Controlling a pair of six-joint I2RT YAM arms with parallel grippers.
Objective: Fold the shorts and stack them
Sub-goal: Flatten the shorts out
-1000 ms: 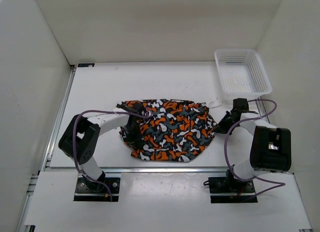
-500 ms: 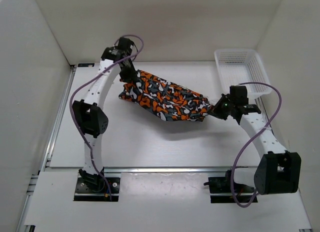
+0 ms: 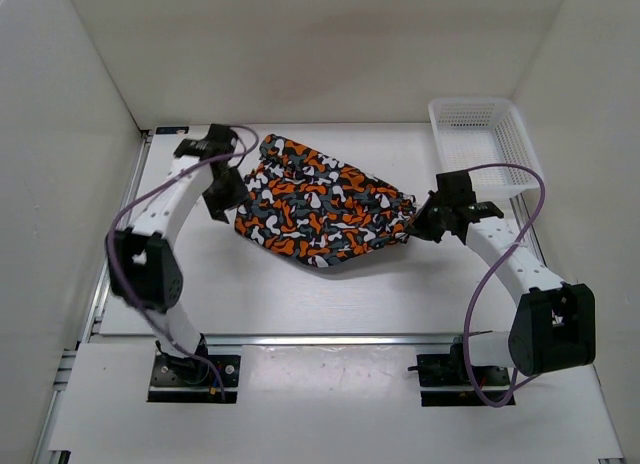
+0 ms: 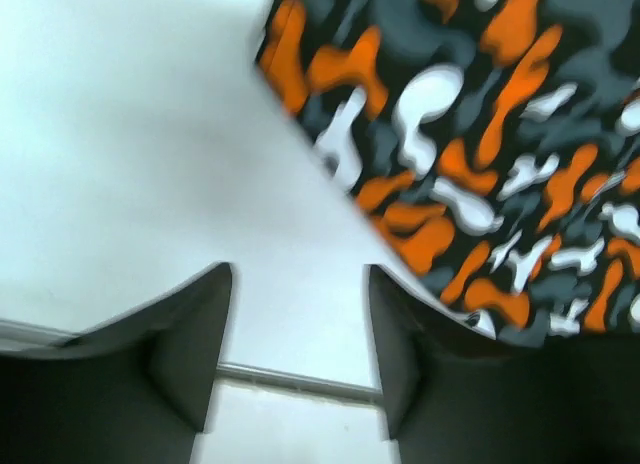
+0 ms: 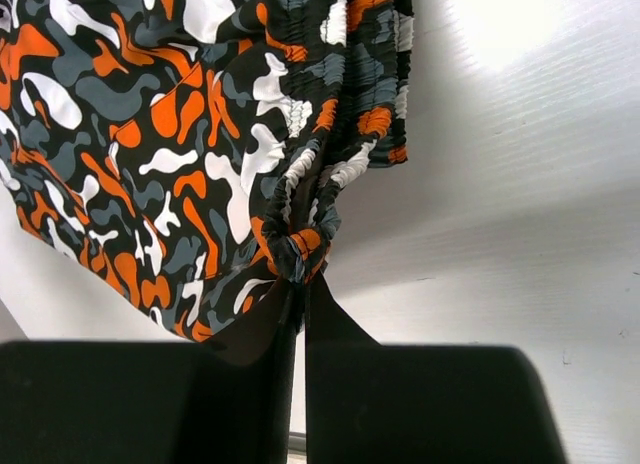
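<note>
The shorts (image 3: pixel 325 209) lie mid-table, loosely spread in a broad patch that is wide at the left and narrows towards my right gripper, with one arm at each end; the basket (image 3: pixel 485 144) sits well apart at the far right corner. My right gripper (image 5: pixel 298 284) is pinched tight on a gathered knot of the elastic edge, so that end is secured; the shadow beneath suggests it hangs a little off the table (image 3: pixel 300 294), though I cannot be sure. My left gripper (image 4: pixel 300 274) stands with its jaws wide apart and nothing between them, only bare table showing in the gap; the cloth edge slants past the outer side of one finger (image 4: pixel 420 364), and I cannot tell whether it touches. So the relation that matters: the free end lies just beside the left jaws, towards the right arm, not inside them; I judge the left arm must shift sideways onto that edge before closing, or any fold will drag from one end only.
</note>
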